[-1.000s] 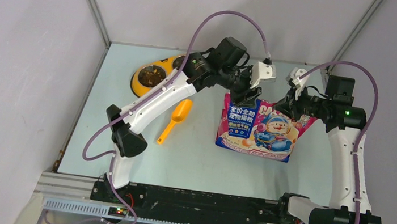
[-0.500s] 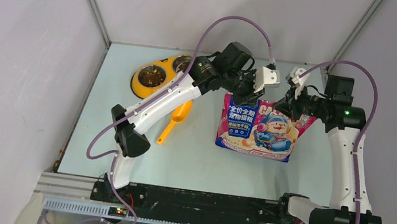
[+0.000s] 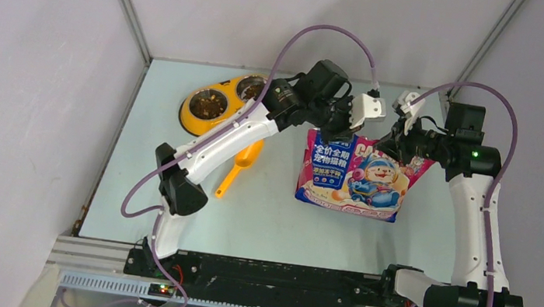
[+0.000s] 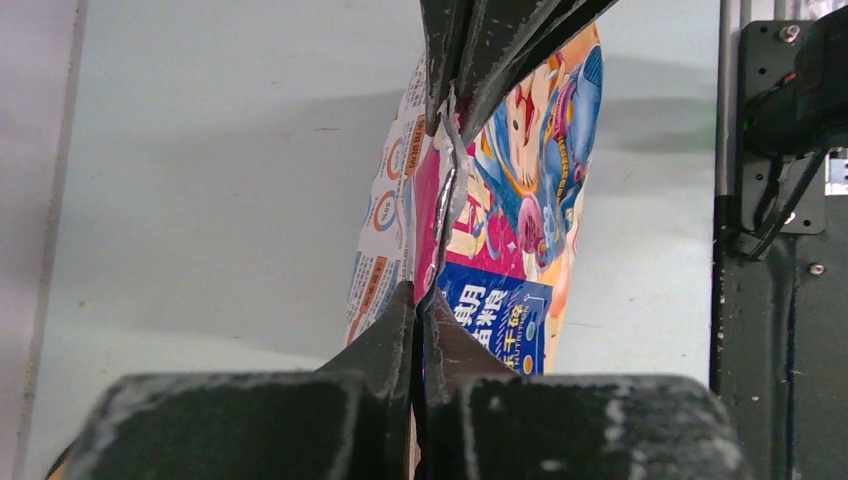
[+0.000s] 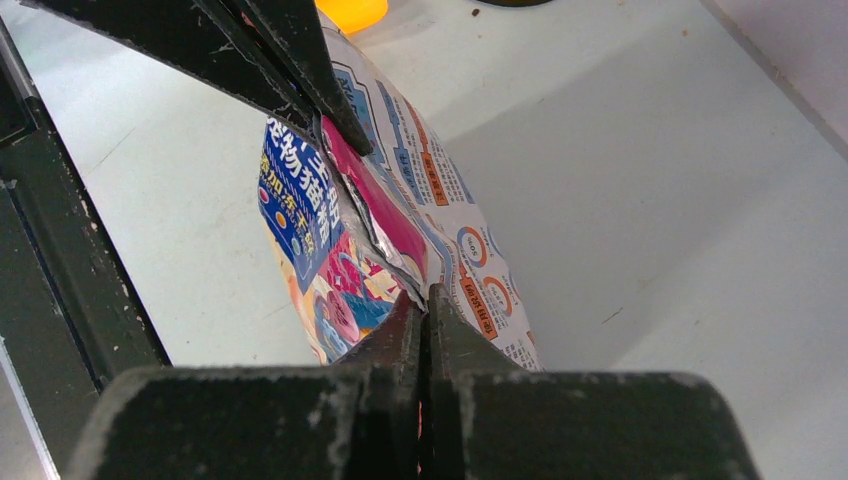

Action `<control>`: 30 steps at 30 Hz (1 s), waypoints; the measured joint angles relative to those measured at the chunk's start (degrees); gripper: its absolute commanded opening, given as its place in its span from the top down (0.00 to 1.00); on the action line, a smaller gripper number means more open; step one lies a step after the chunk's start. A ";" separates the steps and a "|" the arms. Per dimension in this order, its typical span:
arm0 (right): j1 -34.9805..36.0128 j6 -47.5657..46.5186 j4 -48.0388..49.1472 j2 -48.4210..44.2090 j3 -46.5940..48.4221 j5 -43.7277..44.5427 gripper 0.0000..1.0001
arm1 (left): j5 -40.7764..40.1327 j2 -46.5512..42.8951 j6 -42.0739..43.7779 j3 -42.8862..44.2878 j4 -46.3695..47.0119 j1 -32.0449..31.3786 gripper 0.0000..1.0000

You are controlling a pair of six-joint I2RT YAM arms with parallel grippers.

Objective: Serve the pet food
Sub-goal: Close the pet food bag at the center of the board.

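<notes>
Pale table (image 3: pixel 260 222) | left tool (image 4: pixel 420 305), right tool (image 5: pixel 425 300) clamp pouch (image 3: pixel 356 179) | feeder (image 3: pixel 187 119) half-hidden

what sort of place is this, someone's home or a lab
Probably a robot lab cell, not a home: bare white panels wall in a pale table, and two arms are bolted to a rail at its edge.
</notes>
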 measured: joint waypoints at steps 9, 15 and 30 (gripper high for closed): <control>-0.50 0.31 0.17 0.33 0.00 -0.44 1.00 | -1.01 0.04 -0.04 0.00 0.42 -0.24 1.00; -0.90 0.52 0.15 0.72 0.02 -1.27 1.00 | -1.36 -0.20 0.72 -0.74 0.68 -0.26 0.54; -1.49 2.45 -0.87 3.58 1.77 -2.99 1.00 | -8.94 -4.02 2.47 -10.93 5.40 -0.68 1.00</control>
